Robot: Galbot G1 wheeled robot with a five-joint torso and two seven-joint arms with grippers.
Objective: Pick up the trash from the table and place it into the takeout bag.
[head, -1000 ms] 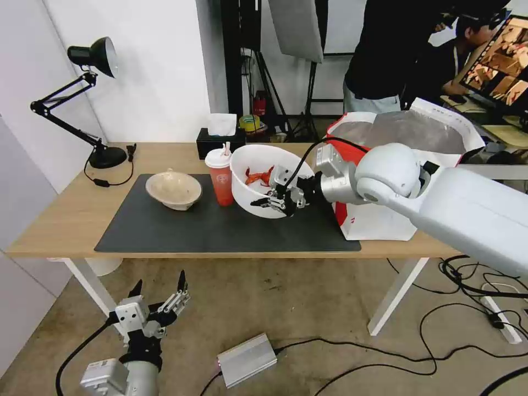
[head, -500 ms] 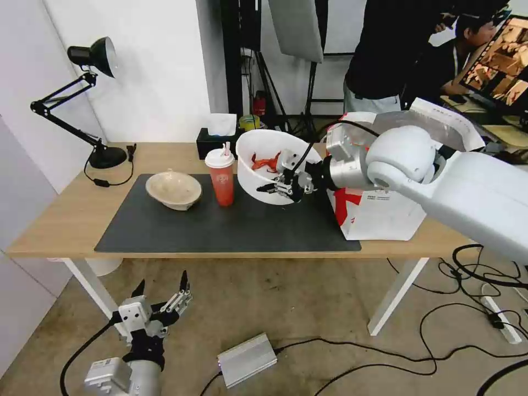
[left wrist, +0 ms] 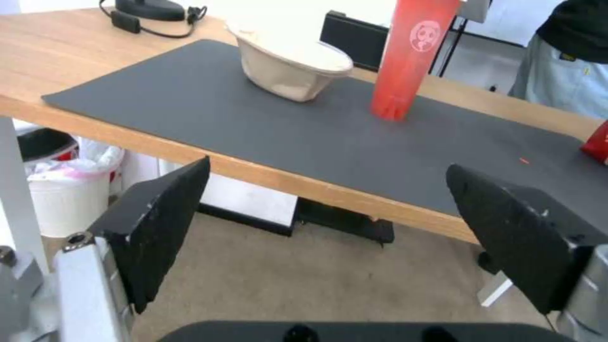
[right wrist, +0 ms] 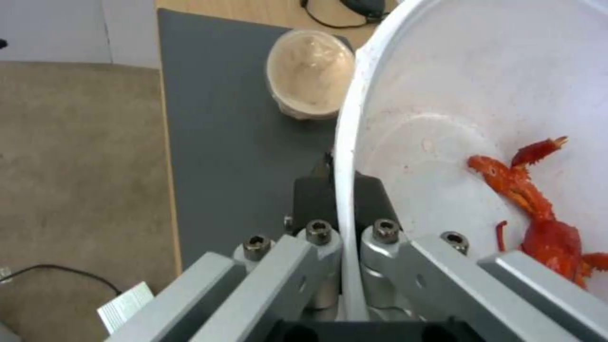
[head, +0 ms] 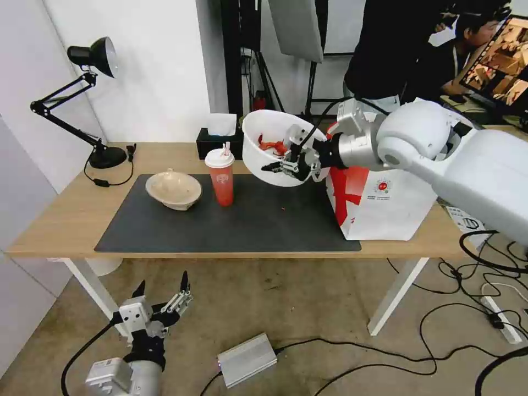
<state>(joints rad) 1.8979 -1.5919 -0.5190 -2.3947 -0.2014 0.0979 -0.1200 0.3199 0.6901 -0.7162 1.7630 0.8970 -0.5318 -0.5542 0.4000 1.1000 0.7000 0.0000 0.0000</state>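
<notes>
Desk mat point(head: 181, 228) was mostly bare; right gripper point(head: 290, 164) pinched the rim of the white bowl point(head: 275, 144), airborne beside the takeout bag point(head: 385, 203). Tilted like that, crayfish shells point(right wrist: 538, 209) could've spilled. Left gripper point(head: 159, 294) spread, parked low

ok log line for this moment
right gripper: shut on white bowl rim, lifted beside takeout bag | left gripper: open, parked low

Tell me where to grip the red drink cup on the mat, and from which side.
Grip the red drink cup around its mid-body, below the white lid, from the front. It stands upright and tapers downward; the straw blocks a top grasp, and the beige pulp bowl sits on its left.
</notes>
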